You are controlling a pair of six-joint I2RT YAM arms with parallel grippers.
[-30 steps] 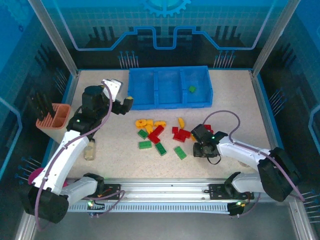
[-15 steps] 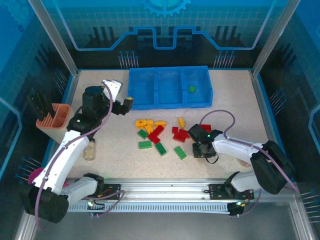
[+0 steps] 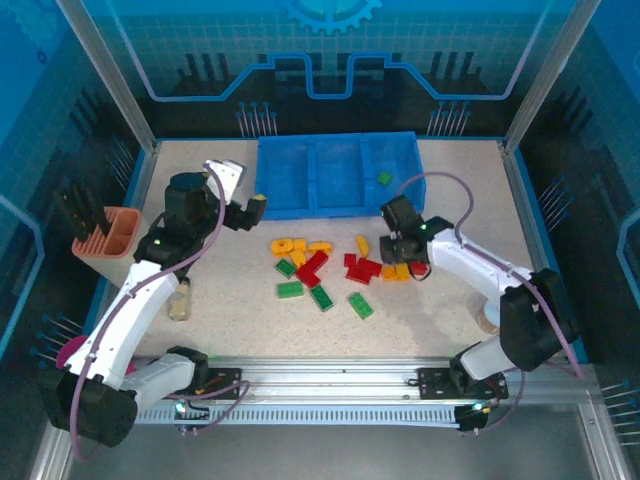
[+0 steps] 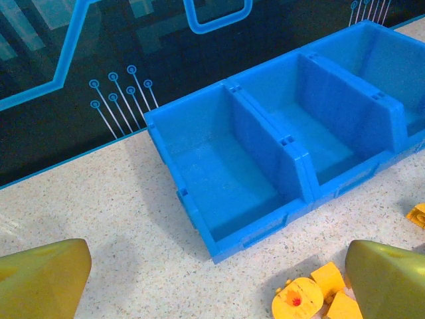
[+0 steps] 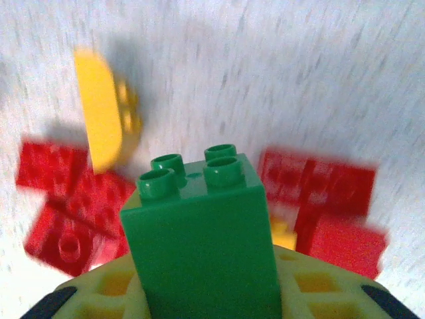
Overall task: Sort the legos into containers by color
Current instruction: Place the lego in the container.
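Note:
My right gripper [image 3: 400, 240] hangs over the right end of the loose legos, shut on a green brick [image 5: 199, 232] that stands studs-up between its pads. Below it lie red legos [image 5: 325, 199] and a yellow lego [image 5: 103, 126], blurred. Red, green and yellow legos [image 3: 312, 265] are scattered mid-table, in front of the blue tray [image 3: 340, 212]. Its three containers sit side by side; the right one holds a small green lego [image 3: 384, 178]. My left gripper [image 3: 245, 210] is open beside the tray's left front corner [image 4: 252, 239], nothing between its fingers, with yellow legos [image 4: 299, 299] near its right finger.
A peach-orange slotted holder [image 3: 110, 232] stands at the left edge. A magenta cup [image 3: 68, 352] peeks out by the left arm's base. Bare table stretches in front of the lego pile and to the right of the tray.
My right gripper has closed on the green brick, lifted it from the near side of the pile and carried it toward the tray. The left arm has not moved.

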